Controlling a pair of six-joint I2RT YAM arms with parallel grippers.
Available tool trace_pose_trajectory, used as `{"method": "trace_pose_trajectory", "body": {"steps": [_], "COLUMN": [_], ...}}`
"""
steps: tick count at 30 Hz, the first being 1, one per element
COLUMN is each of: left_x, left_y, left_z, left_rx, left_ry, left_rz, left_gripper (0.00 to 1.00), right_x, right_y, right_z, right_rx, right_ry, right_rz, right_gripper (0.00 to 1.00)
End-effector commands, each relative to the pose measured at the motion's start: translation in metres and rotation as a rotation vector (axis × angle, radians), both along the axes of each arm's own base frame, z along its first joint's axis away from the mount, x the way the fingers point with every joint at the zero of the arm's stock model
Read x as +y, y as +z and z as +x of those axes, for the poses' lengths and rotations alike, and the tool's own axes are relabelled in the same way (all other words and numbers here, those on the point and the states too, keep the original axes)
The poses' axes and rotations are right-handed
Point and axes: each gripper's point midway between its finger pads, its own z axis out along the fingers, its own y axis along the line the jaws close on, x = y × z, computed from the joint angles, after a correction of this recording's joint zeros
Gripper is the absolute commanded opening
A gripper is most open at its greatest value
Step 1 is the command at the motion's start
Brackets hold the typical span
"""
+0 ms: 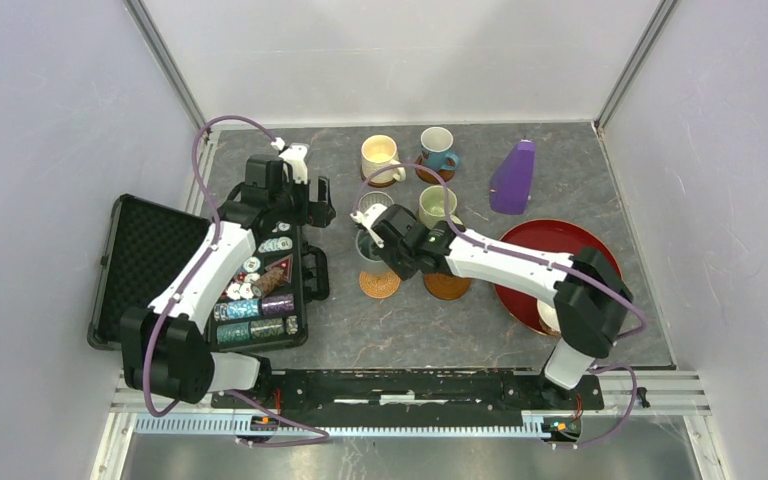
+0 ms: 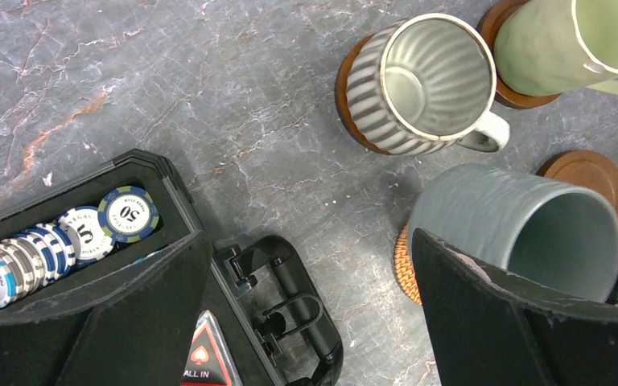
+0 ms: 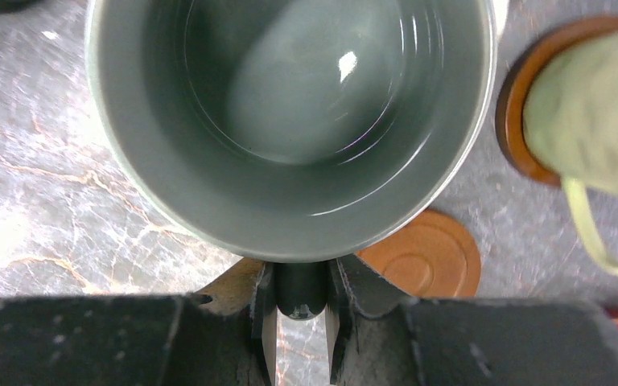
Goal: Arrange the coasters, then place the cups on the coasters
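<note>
Right arm rises from its base at the near edge, elbow lifted over the red tray (image 1: 560,238), forearm stretched low and level out past the tray's left rim. Its pincer (image 3: 300,277) is pinched narrow on the dark handle of the grey-blue mug (image 3: 290,121). The mug is mouth up, left of the tray, over the far edge of the copper-orange coaster (image 1: 379,284). Whether the mug's base touches that coaster cannot be told. Between that coaster and the tray lies a bare brown coaster (image 1: 447,287) on the worktop (image 1: 400,330).

Beyond these, off the tray's far-left side, four mugs each stand on a coaster. The pale green mug (image 1: 436,205) is nearest the tray, with the grey striped mug (image 1: 373,203) just left of it. The blue mug (image 1: 438,148) and the cream mug (image 1: 380,155) stand behind them. A purple cone (image 1: 512,177) stands just past the tray's far rim.

Left arm, well apart from the tray, bends up from its base and runs over the open black case (image 1: 150,255) of poker chips (image 2: 129,213), wrist turned downward. Its pincer (image 2: 306,241) stands wide with nothing between the fingers, above the case's handle (image 2: 290,297).
</note>
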Motion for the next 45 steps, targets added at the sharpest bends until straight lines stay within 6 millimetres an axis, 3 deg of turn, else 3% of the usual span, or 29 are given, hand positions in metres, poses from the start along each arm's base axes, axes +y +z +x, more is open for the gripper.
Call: {"method": "trace_pose_trajectory", "body": {"steps": [1,8,16,26,45], "left_x": [0.0,-0.001,-0.002,-0.002,-0.001], "left_y": [0.015,0.019,0.021,0.027,0.018], "left_z": [-0.008,-0.009,-0.014,-0.014,-0.022], "left_rx": [-0.031,-0.03,-0.04,-0.068,-0.054], "left_ry": [-0.022,-0.002,0.026,0.043,0.04], "left_rz": [-0.017,-0.039,-0.086,-0.105,-0.112], "left_gripper": [1.0,1.0,1.0,1.0,1.0], "right_x": [0.002,0.007,0.021,0.033,0.03], "right_y": [0.05,0.027,0.027,0.013,-0.004], "right_z": [0.005,-0.023,-0.018,-0.019,-0.028], "right_rx": [-0.108,-0.074,-0.106,-0.086,-0.032], "right_ry": [-0.139,-0.107,-0.13,-0.132,-0.133], "right_rz": [0.212,0.225,0.216,0.186,0.163], "right_gripper": [0.0,0.02,0.07,0.14,0.16]}}
